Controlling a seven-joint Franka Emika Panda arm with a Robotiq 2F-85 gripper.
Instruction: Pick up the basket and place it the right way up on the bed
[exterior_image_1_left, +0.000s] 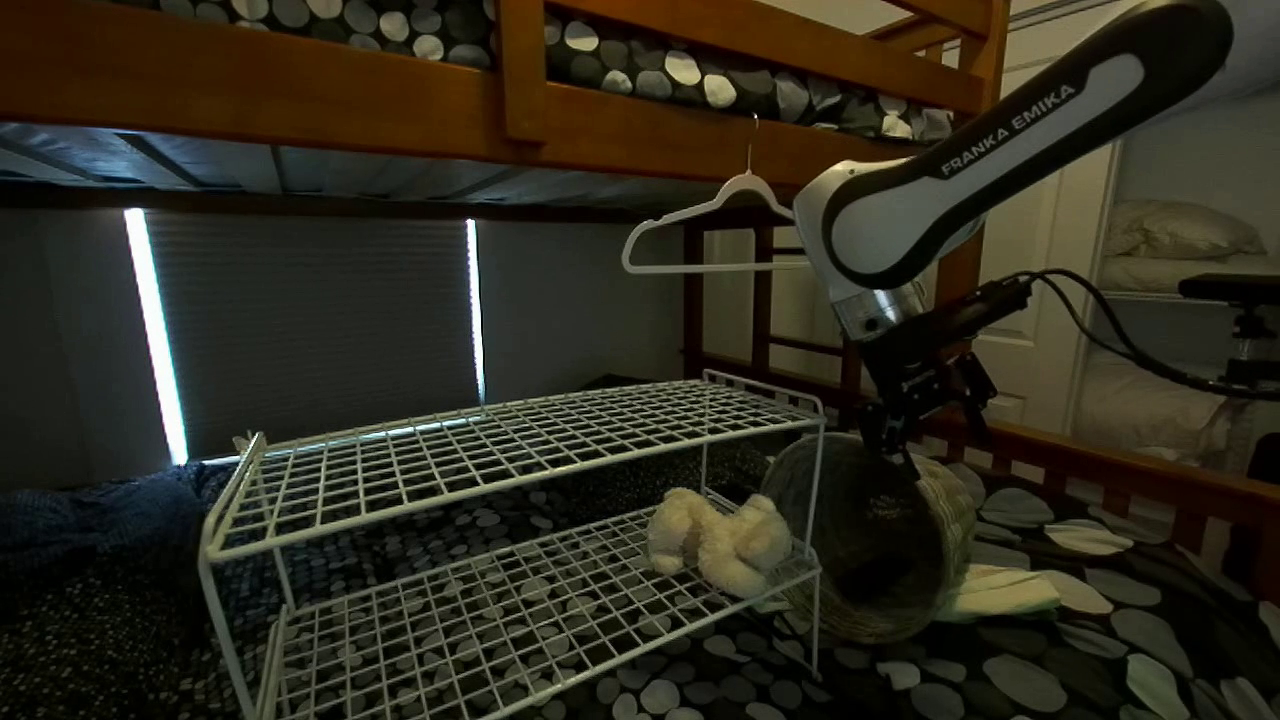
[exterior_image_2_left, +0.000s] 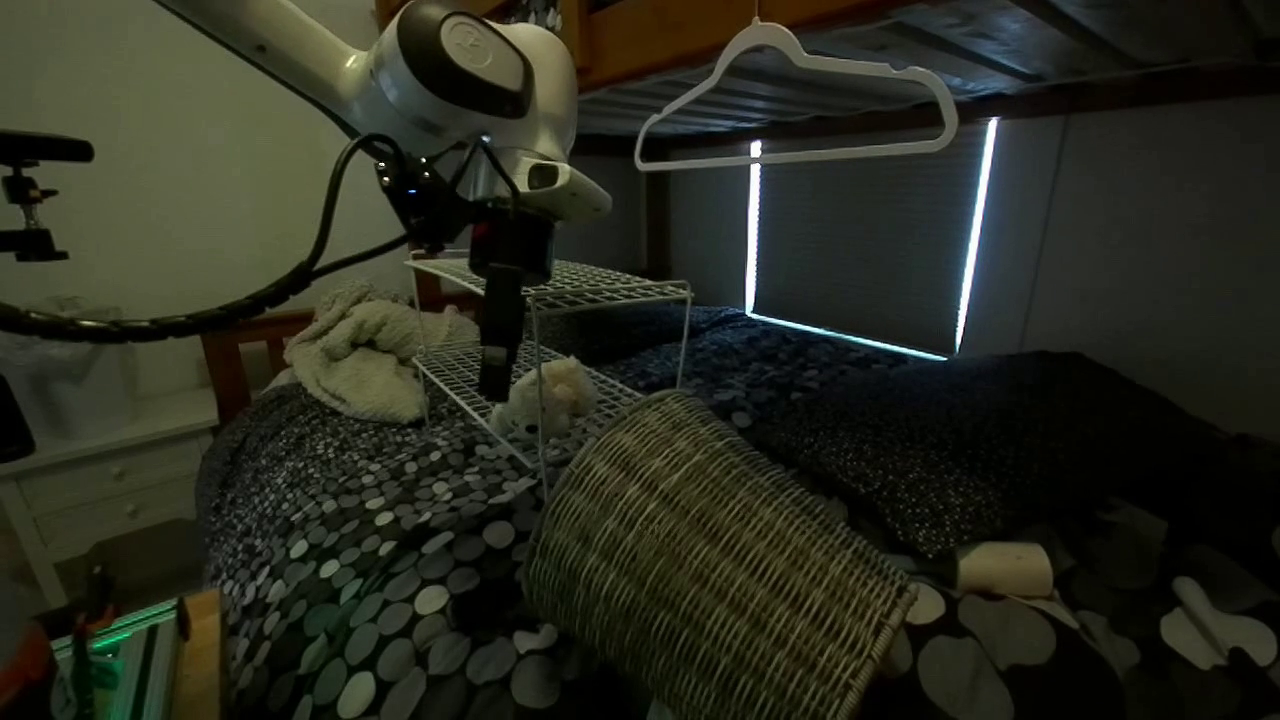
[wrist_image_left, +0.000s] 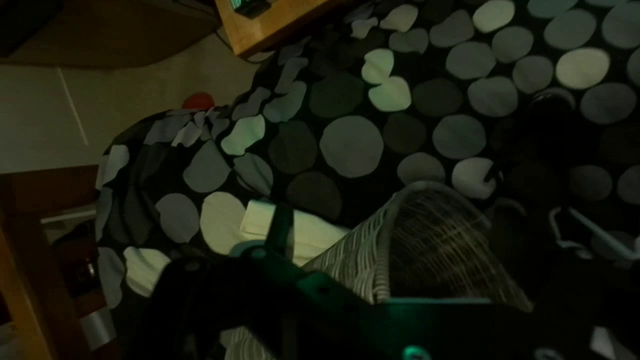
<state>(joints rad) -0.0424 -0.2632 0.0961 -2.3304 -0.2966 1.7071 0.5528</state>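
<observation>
Nearest in an exterior view, at the lower centre of the frame, the round wicker basket (exterior_image_2_left: 710, 560) lies tipped on its side on the bunk bed (exterior_image_2_left: 300, 570), over dark bedding (exterior_image_2_left: 440, 600) printed with grey and white circles. Its mouth faces the upper left of the frame, its base the lower right. A pale roll-shaped item (exterior_image_2_left: 1005, 570), too unclear to name further, lies on the bedding just right of the base, apart from it.

In an exterior view, right of centre, the fingers (exterior_image_1_left: 880, 430) hang down at the upper edge of the basket's rim, spread wide with a plain gap between them; whether either touches the wicker cannot be told. The Franka Emika arm (exterior_image_1_left: 1030, 150) slants down to them from the upper right corner. A white clothes hanger (exterior_image_1_left: 715, 268) hangs left of the arm, near the upper bunk's wooden rail (exterior_image_1_left: 620, 135).

Beyond the basket, just left of centre in an exterior view, stands a white two-tier wire rack (exterior_image_2_left: 600, 290) with a cream plush toy (exterior_image_2_left: 570, 385) on its lower tier. Past the rack at the left, a fluffy cream blanket (exterior_image_2_left: 365, 350) lies bunched near the bed's end. Farthest off, at the upper right, a dark window shade (exterior_image_2_left: 860, 240) is edged with bright strips of light.
</observation>
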